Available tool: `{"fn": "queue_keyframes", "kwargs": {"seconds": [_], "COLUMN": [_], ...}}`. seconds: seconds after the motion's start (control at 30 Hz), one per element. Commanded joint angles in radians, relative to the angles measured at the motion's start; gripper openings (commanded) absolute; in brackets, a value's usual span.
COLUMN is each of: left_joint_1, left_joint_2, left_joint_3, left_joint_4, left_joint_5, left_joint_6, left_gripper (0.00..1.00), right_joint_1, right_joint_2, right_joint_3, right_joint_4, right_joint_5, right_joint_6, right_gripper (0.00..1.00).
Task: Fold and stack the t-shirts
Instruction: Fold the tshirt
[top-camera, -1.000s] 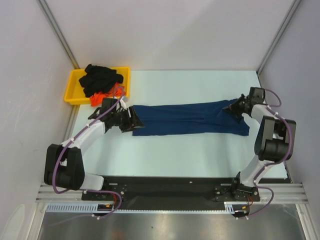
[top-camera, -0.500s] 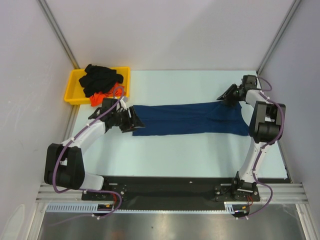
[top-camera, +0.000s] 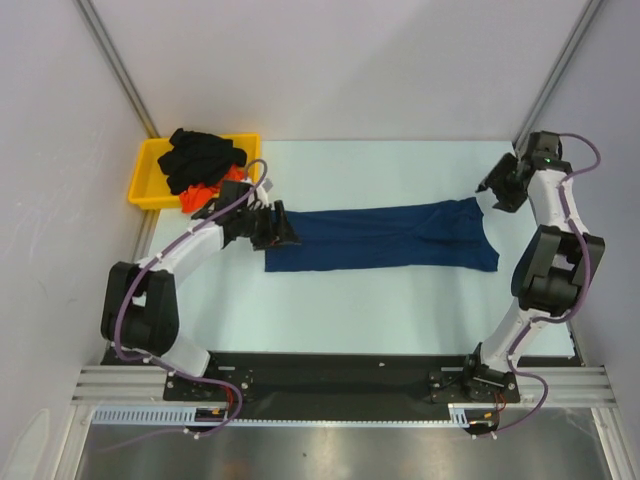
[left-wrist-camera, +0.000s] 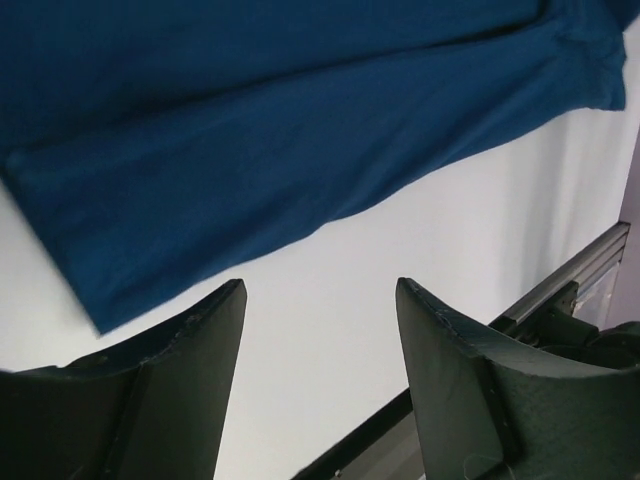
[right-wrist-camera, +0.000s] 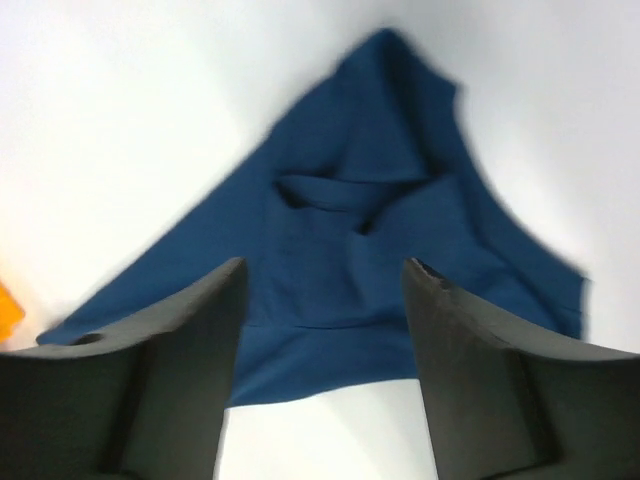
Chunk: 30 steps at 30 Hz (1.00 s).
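Plain grey walls (top-camera: 340, 60), aluminium corner posts (top-camera: 117, 68), pale table (top-camera: 380, 310), even light

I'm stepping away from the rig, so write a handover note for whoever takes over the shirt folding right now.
Left gripper: open, empty, at the left end of the navy t-shirt.
Right gripper: open, empty, raised near its right end.
The navy t-shirt lies mid-table as a long narrow band, apparently folded lengthwise. The black t-shirt and orange-red t-shirt are bunched in the yellow tray, far left.
Done: lengthwise fold, it seems.
Left: fold the navy band shorter, then fold and stack the other two.
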Motion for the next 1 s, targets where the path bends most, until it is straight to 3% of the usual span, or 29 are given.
{"fn": "queue_keyframes", "kwargs": {"seconds": [0.0, 0.03, 0.17, 0.3, 0.5, 0.73, 0.97], "left_joint_1": [-0.081, -0.093, -0.179, -0.263, -0.363, -0.452, -0.480], "left_joint_2": [0.015, 0.023, 0.087, 0.152, 0.326, 0.515, 0.448], "left_joint_3": [0.113, 0.136, 0.209, 0.298, 0.445, 0.649, 0.601], "left_joint_4": [0.031, 0.052, 0.060, 0.087, 0.294, 0.379, 0.318], "left_joint_5": [-0.017, -0.016, -0.039, -0.062, -0.136, -0.192, -0.185], "left_joint_6": [0.067, 0.061, 0.047, 0.081, 0.041, -0.023, -0.036], "left_gripper": [0.68, 0.68, 0.61, 0.61, 0.63, 0.52, 0.50], "right_joint_1": [-0.063, -0.074, -0.088, -0.103, -0.095, -0.091, -0.086], "right_joint_2": [-0.012, -0.010, 0.000, 0.037, 0.059, 0.092, 0.114], "right_joint_3": [-0.060, -0.071, -0.113, -0.115, -0.169, -0.201, -0.181], "right_joint_4": [-0.073, -0.066, -0.027, 0.004, 0.090, 0.180, 0.197], "right_joint_5": [0.070, 0.070, 0.052, 0.024, -0.031, -0.100, -0.085], "right_joint_6": [-0.054, -0.066, -0.094, -0.105, -0.106, -0.121, -0.152], "right_gripper": [0.64, 0.56, 0.46, 0.49, 0.54, 0.52, 0.48]}}
